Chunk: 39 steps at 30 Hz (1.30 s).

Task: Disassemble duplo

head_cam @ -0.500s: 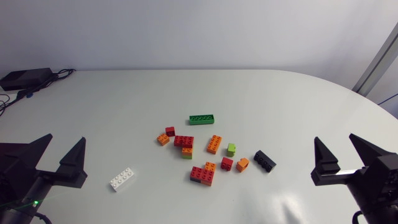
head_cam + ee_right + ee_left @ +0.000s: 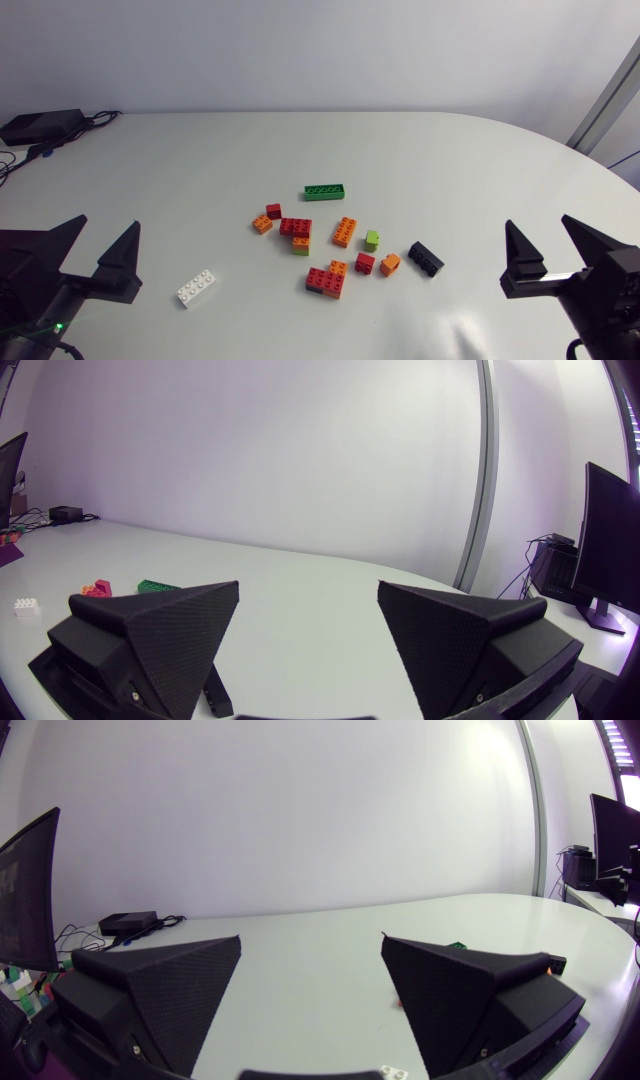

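Note:
Several Duplo pieces lie in the middle of the table. A long green brick [image 2: 325, 191] is farthest back. In front of it are a red block on a lime one [image 2: 298, 235], an orange brick [image 2: 344, 231] and a red-and-orange cluster [image 2: 326, 280]. A black brick [image 2: 425, 258] lies to the right and a white brick [image 2: 198, 288] apart to the left. My left gripper [image 2: 107, 222] stands open at the near left and holds nothing. My right gripper [image 2: 538, 222] stands open at the near right, also with nothing in it. The right wrist view shows the green brick [image 2: 155, 586] and white brick [image 2: 25, 606] beyond one finger.
Small loose pieces, red [image 2: 273, 211], orange [image 2: 262, 224], lime [image 2: 372, 239], red [image 2: 364, 263] and orange [image 2: 390, 264], lie among the bigger ones. A black box with cables [image 2: 40, 125] sits at the table's back left corner. Bare white tabletop separates both grippers from the bricks.

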### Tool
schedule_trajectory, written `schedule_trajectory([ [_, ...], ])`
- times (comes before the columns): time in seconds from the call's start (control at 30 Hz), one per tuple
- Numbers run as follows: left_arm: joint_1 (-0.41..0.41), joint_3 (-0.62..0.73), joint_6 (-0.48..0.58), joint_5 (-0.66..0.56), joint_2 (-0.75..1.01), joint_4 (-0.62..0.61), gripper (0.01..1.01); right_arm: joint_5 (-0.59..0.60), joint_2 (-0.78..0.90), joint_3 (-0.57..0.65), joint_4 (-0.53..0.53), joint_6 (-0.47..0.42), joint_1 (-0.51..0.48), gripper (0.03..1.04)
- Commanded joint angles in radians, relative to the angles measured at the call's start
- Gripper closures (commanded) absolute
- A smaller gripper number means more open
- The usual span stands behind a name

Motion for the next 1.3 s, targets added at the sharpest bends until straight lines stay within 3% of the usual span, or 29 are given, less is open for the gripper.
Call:
schedule_trajectory([
  [0.0,-0.032,-0.017,-0.007,-0.001,-0.015,-0.001,0.051,-0.007,-0.007,-0.037,-0.020,0.007,0.009,0.07],
  [0.23,-0.060,-0.003,-0.028,-0.003,-0.019,0.015,0.054,-0.009,-0.010,-0.026,-0.016,0.000,0.026,0.07],
  [0.4,-0.080,0.121,-0.048,-0.003,0.054,0.041,0.097,-0.009,0.051,0.124,-0.070,0.030,0.103,0.07],
  [0.57,-0.100,0.356,-0.060,-0.003,0.438,0.022,0.120,-0.007,0.401,0.348,-0.079,0.050,0.160,0.07],
  [0.77,-0.130,0.498,-0.073,0.008,0.669,0.002,0.120,-0.035,0.662,0.509,-0.082,0.070,0.221,0.07],
  [1.0,-0.073,0.686,-0.056,0.180,1.099,-0.106,0.136,-0.157,1.051,0.642,-0.096,0.147,0.230,0.07],
  [1.07,-0.037,0.706,-0.031,0.253,1.214,-0.088,0.159,-0.200,1.160,0.687,-0.122,0.156,0.233,0.07],
  [1.17,-0.030,0.764,0.027,0.266,1.335,-0.105,0.159,-0.268,1.281,0.744,-0.143,0.148,0.246,0.07],
  [1.27,-0.023,0.782,0.174,0.361,1.363,-0.102,0.159,-0.291,1.358,0.794,-0.171,0.122,0.290,0.07],
])
